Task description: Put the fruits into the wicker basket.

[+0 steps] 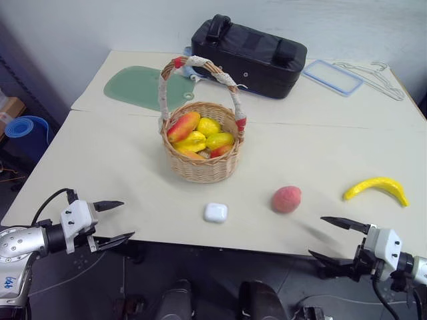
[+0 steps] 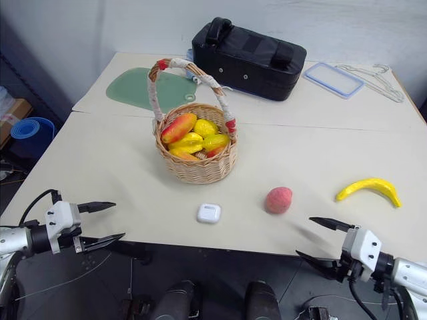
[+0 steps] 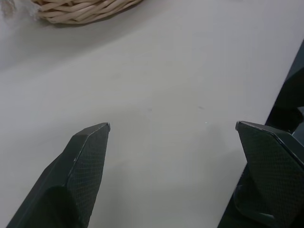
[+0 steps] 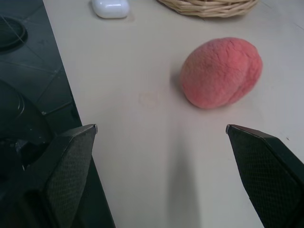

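Observation:
The wicker basket stands mid-table with several yellow and red toy fruits inside; its base also shows in the left wrist view. A pinkish-red peach lies on the table right of the basket, also seen close in the right wrist view. The yellow banana lies further right. My left gripper hangs open and empty at the table's front left edge. My right gripper is open and empty at the front right edge, short of the peach.
A small white case lies near the front edge. A black bag, a green mat, a clear lid and a wire hanger lie at the back. A blue roll sits on the floor left.

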Motion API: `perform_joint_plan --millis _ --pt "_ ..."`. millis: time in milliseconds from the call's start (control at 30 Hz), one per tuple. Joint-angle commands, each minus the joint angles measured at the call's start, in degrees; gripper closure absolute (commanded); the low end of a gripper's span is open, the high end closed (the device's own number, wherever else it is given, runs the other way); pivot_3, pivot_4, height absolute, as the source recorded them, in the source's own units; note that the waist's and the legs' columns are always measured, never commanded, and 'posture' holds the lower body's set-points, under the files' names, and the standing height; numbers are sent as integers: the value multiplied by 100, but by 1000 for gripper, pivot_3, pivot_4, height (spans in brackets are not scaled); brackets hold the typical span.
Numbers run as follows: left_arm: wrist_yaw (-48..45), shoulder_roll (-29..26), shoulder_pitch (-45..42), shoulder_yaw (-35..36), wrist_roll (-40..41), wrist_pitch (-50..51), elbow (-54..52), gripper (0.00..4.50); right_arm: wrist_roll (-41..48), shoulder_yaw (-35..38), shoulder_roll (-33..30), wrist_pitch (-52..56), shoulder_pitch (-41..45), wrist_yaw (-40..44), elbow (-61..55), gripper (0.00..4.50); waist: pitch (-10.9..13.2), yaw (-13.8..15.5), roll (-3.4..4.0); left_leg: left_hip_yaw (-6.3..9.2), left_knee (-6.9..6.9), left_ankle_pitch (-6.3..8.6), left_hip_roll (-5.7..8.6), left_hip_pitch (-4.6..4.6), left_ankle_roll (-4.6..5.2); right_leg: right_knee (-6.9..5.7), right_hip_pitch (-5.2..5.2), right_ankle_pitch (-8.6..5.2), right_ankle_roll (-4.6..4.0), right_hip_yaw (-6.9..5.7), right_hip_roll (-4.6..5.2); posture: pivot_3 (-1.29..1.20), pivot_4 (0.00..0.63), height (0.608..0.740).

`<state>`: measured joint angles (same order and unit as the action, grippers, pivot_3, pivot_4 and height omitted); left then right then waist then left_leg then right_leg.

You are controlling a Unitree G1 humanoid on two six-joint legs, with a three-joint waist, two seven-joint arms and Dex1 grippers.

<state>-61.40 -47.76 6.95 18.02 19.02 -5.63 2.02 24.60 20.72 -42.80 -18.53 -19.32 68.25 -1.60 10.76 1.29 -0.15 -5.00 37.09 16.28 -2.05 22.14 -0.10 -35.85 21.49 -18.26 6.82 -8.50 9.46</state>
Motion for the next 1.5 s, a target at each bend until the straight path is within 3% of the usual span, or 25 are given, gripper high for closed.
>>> perform_joint_plan --millis 33,333,500,667,767,833,1000,1133,1233,1333,1500 --pt "7 -73 -64 120 63 15 -55 44 69 210 -110 -280 -52 197 172 0 0 -1 0 -3 0 2 -2 -1 -1 0 1 0 0 2 -1 0 150 740" --pt "-109 -59 -48 160 390 522 -212 44 106 209 -49 -361 -335 188 120 0 0 -5 0 -25 2 9 -31 -8 -4 1 6 0 0 21 -5 0 150 740" --pt "-494 -332 -240 -52 877 1488 -692 44 271 191 51 -109 -386 -60 -312 0 1 -2 -1 -28 4 14 -45 -8 -8 1 9 1 -1 25 -16 0 150 740" --pt "-697 -341 -1292 -873 1244 2427 -1454 44 1040 -22 300 293 -428 -232 -1653 0 2 35 1 -27 8 15 -49 -9 -11 -1 10 2 -4 37 -24 0 150 740" --pt "-658 203 -1939 -1607 1118 2536 -1495 44 1122 -351 318 773 -349 -512 -2388 0 -1 24 0 -27 10 14 -55 -19 -26 0 10 7 -6 65 -36 0 150 740" --pt "-590 765 -2457 -2296 623 2251 -1190 44 1084 -612 413 997 -151 -786 -2741 0 1 24 -3 -31 12 15 -42 -30 -35 3 7 8 -4 83 -54 0 150 740" --pt "-412 1694 -3172 -3189 -176 1740 -332 44 736 -745 511 1039 77 -990 -2685 0 6 10 -26 -64 27 18 -66 -23 -50 13 11 13 -12 94 -93 0 150 740" --pt "-131 1872 -3384 -3613 -999 1279 314 44 652 -714 570 1049 48 -1111 -2711 0 6 4 -27 -72 28 16 -68 -19 -52 15 16 12 -15 96 -96 0 150 740" --pt "-238 1839 -3288 -3640 -1007 1270 306 44 626 -673 616 1057 23 -1204 -2737 0 7 6 -28 -73 28 16 -69 -17 -50 16 19 12 -15 98 -95 0 150 740" --pt "-192 1808 -3203 -3595 -1084 1249 329 547 581 -723 648 1022 52 -1232 -2692 0 7 13 -28 -65 33 18 -70 -14 -48 15 20 12 -16 97 -94 0 150 740" --pt "7 1826 -3024 -3198 -842 1356 127 2117 589 -928 718 1056 276 -1187 -2652 0 7 11 -28 -42 35 26 -70 -14 -32 14 20 13 -17 99 -92 0 150 740"
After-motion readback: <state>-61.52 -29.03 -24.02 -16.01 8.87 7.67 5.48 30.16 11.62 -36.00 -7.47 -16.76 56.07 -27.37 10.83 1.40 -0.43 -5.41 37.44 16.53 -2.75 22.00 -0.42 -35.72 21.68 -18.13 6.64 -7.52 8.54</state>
